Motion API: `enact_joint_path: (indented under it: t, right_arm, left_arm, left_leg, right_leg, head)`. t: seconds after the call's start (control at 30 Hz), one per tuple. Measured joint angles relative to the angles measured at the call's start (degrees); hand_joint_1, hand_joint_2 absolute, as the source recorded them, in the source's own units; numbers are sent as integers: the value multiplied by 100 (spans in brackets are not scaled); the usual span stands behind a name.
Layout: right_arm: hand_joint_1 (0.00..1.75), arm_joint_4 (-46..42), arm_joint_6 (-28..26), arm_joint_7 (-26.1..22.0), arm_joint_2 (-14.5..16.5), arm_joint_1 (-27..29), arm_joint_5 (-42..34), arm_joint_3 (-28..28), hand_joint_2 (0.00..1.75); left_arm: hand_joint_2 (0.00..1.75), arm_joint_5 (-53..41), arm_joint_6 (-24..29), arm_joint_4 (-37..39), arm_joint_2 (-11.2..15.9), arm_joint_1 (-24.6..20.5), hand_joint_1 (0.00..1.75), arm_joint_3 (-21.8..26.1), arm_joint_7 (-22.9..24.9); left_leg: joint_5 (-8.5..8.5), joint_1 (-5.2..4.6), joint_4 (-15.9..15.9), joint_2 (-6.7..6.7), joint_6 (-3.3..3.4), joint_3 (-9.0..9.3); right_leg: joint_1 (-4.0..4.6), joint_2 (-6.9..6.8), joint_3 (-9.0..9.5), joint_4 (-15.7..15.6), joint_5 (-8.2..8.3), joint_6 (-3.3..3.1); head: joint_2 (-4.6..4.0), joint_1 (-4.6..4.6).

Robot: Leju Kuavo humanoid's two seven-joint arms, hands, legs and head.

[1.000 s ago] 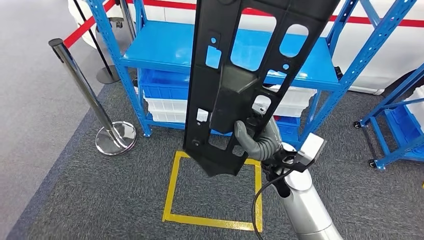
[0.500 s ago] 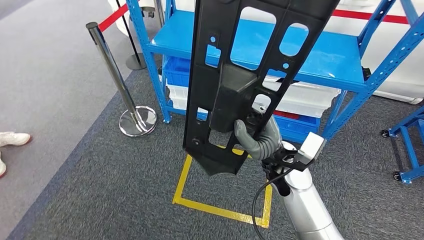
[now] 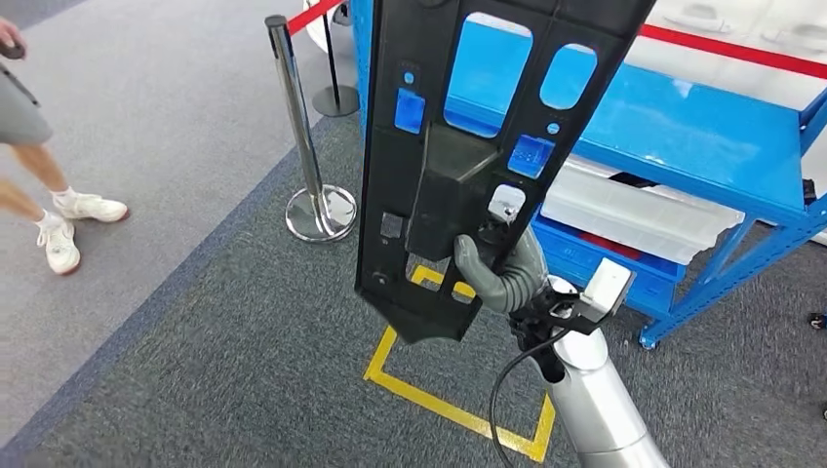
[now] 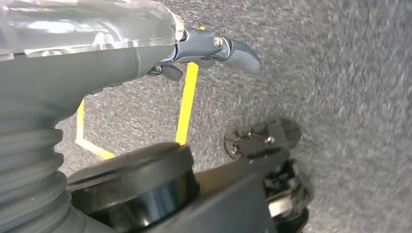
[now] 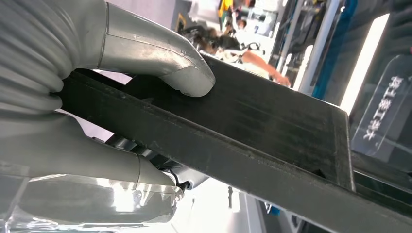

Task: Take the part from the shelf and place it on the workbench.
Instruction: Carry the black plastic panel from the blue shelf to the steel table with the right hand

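Fingers (image 3: 480, 271) of the right hand (image 3: 502, 273) clamp the part (image 3: 458, 146) near its lower end, likely so it clears the carpet (image 3: 244, 370) while carried. Its long axis runs upright, tapered end down, before the shelf (image 3: 702, 136). Left hand (image 4: 214, 48) hangs empty, fingers loosely curled.

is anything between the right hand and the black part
No. The right hand already grips the black panel part directly, with the thumb pressed on its face. No workbench is in sight, so that path cannot be judged.
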Motion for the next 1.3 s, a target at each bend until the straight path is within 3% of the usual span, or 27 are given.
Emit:
enact_joint_path:
  t: [0.07, 0.1, 0.13, 0.2, 0.23, 0.27, 0.33, 0.4, 0.47, 0.53, 0.6, 0.63, 0.67, 0.73, 0.8, 0.83, 0.9, 0.93, 1.0, 1.07, 1.1, 1.13, 1.17, 1.2, 1.23, 1.3]
  right_arm:
    - [168, 1, -1, 7, -4, 20, 8, 1, 175]
    - [168, 3, -2, 11, -6, 33, 12, 2, 175]
    - [168, 5, -2, 13, -8, 41, 14, 2, 175]
    - [168, 1, -4, 13, -10, 46, 17, 1, 175]
    - [168, -2, -7, 13, -10, 46, 21, 0, 175]
    - [168, -10, -14, 12, -10, 48, 26, -1, 175]
    - [168, -23, -38, 12, -12, 60, 42, -1, 175]
    - [168, -42, -71, 12, -14, 72, 56, -1, 175]
    - [168, -72, -95, 7, -15, 87, 67, -1, 175]
    - [168, -97, -103, 0, -19, 114, 79, -2, 175]
    - [168, -105, -107, -3, -24, 156, 90, -2, 175]
    - [168, -111, -107, -3, -25, 180, 96, -2, 175]
    - [168, -122, -108, -3, -26, 200, 101, -2, 175]
    - [168, -152, -109, -3, -27, 220, 105, -3, 175]
    - [168, -182, -111, -4, -31, 223, 107, -5, 175]
    - [168, -192, -111, -4, -32, 226, 107, -7, 175]
    - [168, -203, -109, -5, -34, 231, 110, -9, 175]
    - [168, -209, -108, -7, -36, 233, 112, -10, 175]
    - [168, -232, -91, -29, -45, 238, 105, -22, 175]
    - [168, -248, -50, -77, -68, 274, 91, -38, 175]
    - [168, -252, -18, -106, -83, 306, 80, -44, 175]
    - [168, -267, 23, -136, -101, 349, 63, -48, 175]
    - [168, -297, 73, -169, -116, 398, 41, -52, 175]
    - [168, -353, 130, -204, -132, 443, 13, -56, 175]
    - [168, -424, 188, -235, -146, 480, -16, -58, 175]
    - [168, -569, 342, -291, -173, 535, -111, -60, 175]
  left_arm:
    - [175, -8, -1, 0, -1, -14, 0, -1, -1]
    - [175, -13, -2, 0, -1, -13, 0, 0, -1]
    - [175, -21, -2, 0, 0, -9, 0, 0, 2]
    - [175, -31, -2, 0, 0, -4, 0, -1, 6]
    - [175, -35, -2, 0, -1, -7, 0, -1, 9]
    - [175, -37, -2, 0, -2, -13, 0, -1, 11]
    - [175, -44, -2, 0, -4, -17, 0, -1, 16]
    - [175, -59, -2, 0, -1, -1, 0, -1, 28]
    - [175, -82, -3, 0, 5, 10, 0, -1, 44]
    - [175, -98, -4, 0, 7, 1, 0, -1, 52]
    - [175, -107, -9, 0, 7, 1, 0, -1, 60]
    - [175, -113, -11, 0, 8, 6, 0, -1, 65]
    - [175, -120, -13, 0, 9, 11, 0, -1, 71]
    - [175, -132, -13, 0, 11, 7, 0, -1, 79]
    - [175, -136, -13, 0, 11, -6, 0, -3, 81]
    - [175, -136, -14, 0, 11, -7, 0, -4, 83]
    - [175, -137, -15, 0, 13, 3, 0, -5, 89]
    - [175, -137, -15, 0, 13, 10, 0, -5, 92]
    - [175, -141, -15, 0, 14, 4, 0, -7, 98]
    - [175, -149, -15, 0, 14, -11, 0, -11, 99]
    - [175, -155, -15, 0, 14, -15, 0, -13, 100]
    - [175, -166, -15, 0, 14, -13, 0, -15, 104]
    - [175, -179, -15, 0, 14, -9, 0, -17, 110]
    - [175, -193, -16, 0, 14, -6, 0, -20, 118]
    - [175, -205, -17, 0, 13, -5, 0, -22, 125]
    - [175, -214, -19, 0, 11, -16, 0, -27, 141]
  left_leg:
    - [16, -4, 10, -128, 25, -26]
    - [20, -7, 22, -203, 28, -37]
    - [21, -9, 39, -284, 26, -45]
    - [11, -7, 84, -440, 9, -55]
    - [5, -11, 110, -510, -11, -72]
    - [3, -9, 138, -580, -38, -103]
    - [23, 11, 166, -703, -111, -178]
    - [39, 28, 168, -771, -186, -225]
    - [-109, 10, 374, -538, -249, -333]
    - [-465, 17, 1022, -225, -299, -630]
    - [-716, 43, 1698, -142, -340, -941]
    - [-691, 51, 1775, -125, -354, -970]
    - [-564, 56, 1619, -96, -361, -884]
    - [-214, 47, 830, 89, -341, -470]
    - [-49, 7, 279, 247, -252, -198]
    - [-54, -15, 211, 262, -204, -180]
    - [-22, -23, 198, 140, -121, -201]
    - [-1, -15, 173, 80, -84, -199]
    - [43, 13, 125, -26, -17, -187]
    - [61, 16, 124, -143, 13, -199]
    - [64, 12, 131, -212, 20, -205]
    - [65, 9, 143, -288, 21, -210]
    - [64, 7, 159, -369, 19, -214]
    - [60, 7, 176, -451, 13, -216]
    - [54, 9, 194, -529, 2, -220]
    - [52, 2, 229, -664, -51, -255]
  right_leg:
    - [-18, 162, -362, 738, -301, 22]
    - [-25, 181, -476, 952, -327, 28]
    - [-33, 190, -493, 958, -241, 30]
    - [-54, 285, -241, 379, 170, 16]
    - [-68, 427, -75, 18, 332, 7]
    - [-79, 551, 46, -269, 428, 4]
    - [-74, 675, 114, -474, 428, -1]
    - [-79, 546, 118, -519, 448, -40]
    - [-97, 395, 142, -571, 472, -109]
    - [-79, 234, 150, -589, 472, -158]
    - [-63, 64, 147, -585, 464, -174]
    - [-61, -16, 147, -581, 459, -171]
    - [-60, -90, 149, -574, 451, -164]
    - [-55, -222, 160, -551, 426, -133]
    - [-24, -328, 162, -524, 401, -85]
    - [-7, -374, 162, -520, 397, -57]
    - [3, -464, 167, -524, 393, 4]
    - [-11, -420, 163, -496, 359, 37]
    - [-38, -141, 21, -158, 126, 88]
    - [-49, 139, -323, 577, -233, 107]
    - [-49, 182, -493, 916, -351, 111]
    - [-49, 197, -587, 1091, -365, 109]
    - [-51, 206, -575, 1042, -265, 102]
    - [-55, 228, -454, 775, -77, 90]
    - [-66, 305, -271, 379, 138, 76]
    - [-85, 551, 24, -268, 371, 56]
  head:
    - [0, 0]
    - [0, 0]
    - [0, 0]
    - [0, 1]
    - [0, 1]
    - [0, 1]
    - [0, -1]
    - [0, -1]
    - [0, -2]
    - [0, -3]
    - [0, -3]
    - [0, -4]
    - [0, -4]
    - [0, -4]
    - [0, -3]
    - [0, -3]
    - [0, -3]
    - [0, -3]
    - [0, -1]
    - [0, 1]
    - [0, 1]
    - [0, 1]
    - [0, 1]
    - [0, 1]
    - [0, 1]
    - [0, 1]
